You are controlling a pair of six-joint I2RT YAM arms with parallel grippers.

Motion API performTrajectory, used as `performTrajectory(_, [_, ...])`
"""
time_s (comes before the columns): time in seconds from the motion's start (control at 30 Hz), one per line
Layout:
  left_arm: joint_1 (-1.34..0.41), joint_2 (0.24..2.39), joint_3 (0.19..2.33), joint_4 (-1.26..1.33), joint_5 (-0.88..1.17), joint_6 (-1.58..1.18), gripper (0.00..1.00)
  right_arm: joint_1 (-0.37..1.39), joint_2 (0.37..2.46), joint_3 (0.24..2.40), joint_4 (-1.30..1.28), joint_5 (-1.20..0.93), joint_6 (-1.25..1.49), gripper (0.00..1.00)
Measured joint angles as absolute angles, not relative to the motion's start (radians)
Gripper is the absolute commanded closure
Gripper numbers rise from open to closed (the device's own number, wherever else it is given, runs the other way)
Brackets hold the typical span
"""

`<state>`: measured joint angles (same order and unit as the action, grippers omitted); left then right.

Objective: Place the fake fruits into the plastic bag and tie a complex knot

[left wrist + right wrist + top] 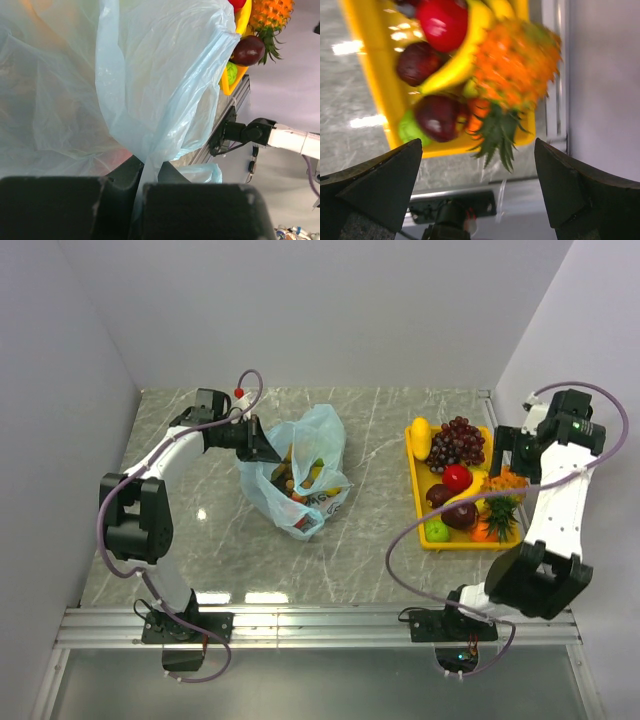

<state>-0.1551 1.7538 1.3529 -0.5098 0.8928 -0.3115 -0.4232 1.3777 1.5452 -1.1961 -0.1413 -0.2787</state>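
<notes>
The light-blue plastic bag (300, 472) sits open on the table with several fruits inside. My left gripper (262, 445) is shut on the bag's left rim; in the left wrist view the plastic (165, 75) runs down between my fingers (120, 200). No knot shows. My right gripper (507, 458) hangs open and empty over the right side of the yellow tray (415, 490). In the right wrist view its gripper (480, 190) is above the pineapple (515, 60), banana (455, 65), red apple (442, 22) and dark plum (440, 117).
The tray also holds purple grapes (458, 443), a yellow fruit (421, 437) and a green fruit (437, 531). White walls close in on the left, back and right. A metal rail (320, 620) runs along the table's near edge.
</notes>
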Motion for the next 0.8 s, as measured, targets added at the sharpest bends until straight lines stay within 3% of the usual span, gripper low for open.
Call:
performTrajectory(0.5, [-0.155, 1.754, 1.401, -0.567, 0.892, -0.225, 1.00, -0.508, 1.570, 1.486, -1.195, -0.114, -0.179, 0.00])
performTrajectory(0.8, [-0.154, 1.754, 1.403, -0.573, 0.892, -0.223, 1.00, -0.510, 1.518, 1.259, -1.129, -0.119, -0.184, 0.00])
